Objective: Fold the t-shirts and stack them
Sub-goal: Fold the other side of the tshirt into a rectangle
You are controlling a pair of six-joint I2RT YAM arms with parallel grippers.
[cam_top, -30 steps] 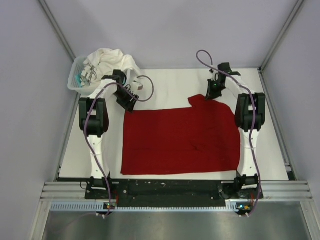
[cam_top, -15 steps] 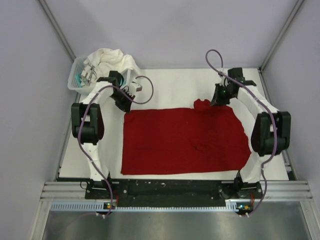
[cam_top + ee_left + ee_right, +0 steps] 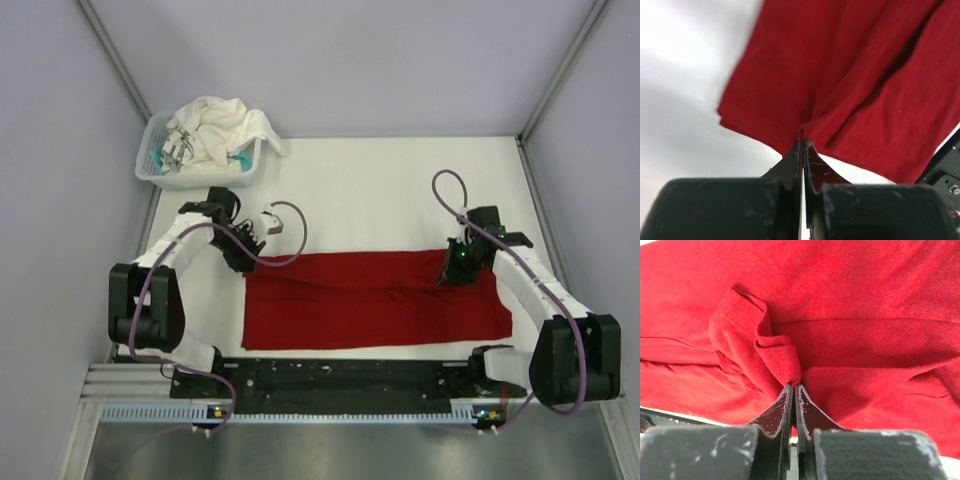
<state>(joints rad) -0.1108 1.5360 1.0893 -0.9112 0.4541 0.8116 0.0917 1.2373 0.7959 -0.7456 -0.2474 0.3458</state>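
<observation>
The deep red t-shirt point(image 3: 375, 300) lies on the white table as a wide, short band, its far part doubled toward the near edge. My left gripper point(image 3: 247, 262) is shut on the red shirt's far left edge point(image 3: 802, 131). My right gripper point(image 3: 455, 270) is shut on a bunched fold of the same shirt point(image 3: 790, 367) at the far right. Both hold the cloth slightly raised. A white t-shirt point(image 3: 225, 125) sits crumpled in the basket at the far left.
The small white slatted basket point(image 3: 160, 172) stands at the table's far left corner, heaped with white cloth. Grey walls close in on three sides. A black base rail point(image 3: 340, 378) runs along the near edge, just under the shirt's near hem.
The left gripper closed on the shirt's far left edge. Both grippers then drew the far edge toward the near side, so the red shirt went from a wide, deeper rectangle to a narrow folded band.
</observation>
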